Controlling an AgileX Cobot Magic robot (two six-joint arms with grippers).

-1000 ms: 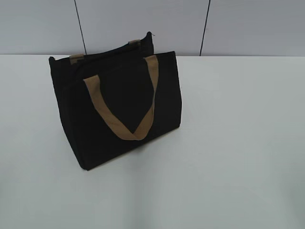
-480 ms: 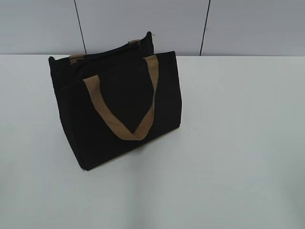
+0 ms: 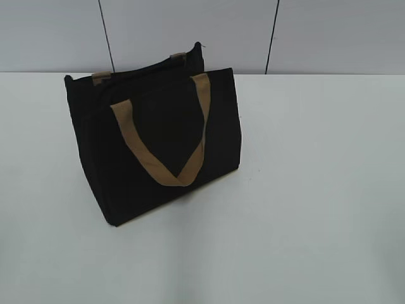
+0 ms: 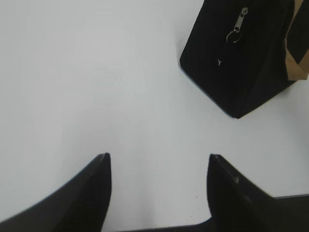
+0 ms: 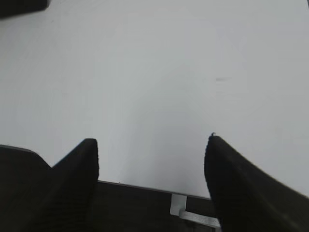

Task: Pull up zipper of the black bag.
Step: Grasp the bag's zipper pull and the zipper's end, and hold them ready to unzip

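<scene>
The black bag [image 3: 158,145] stands upright on the white table [image 3: 316,190], left of centre, with a tan strap handle [image 3: 161,152] hanging down its front. In the left wrist view the bag's end [image 4: 241,58] is at the top right, with the zipper's silvery pull tab [image 4: 240,21] hanging on it. My left gripper [image 4: 158,157] is open and empty over bare table, well short of the bag. My right gripper [image 5: 152,140] is open and empty over bare table; a corner of the bag [image 5: 21,6] shows at its top left. Neither gripper shows in the exterior view.
A grey panelled wall [image 3: 190,31] stands behind the table. The table's front edge [image 5: 145,187] runs under my right gripper.
</scene>
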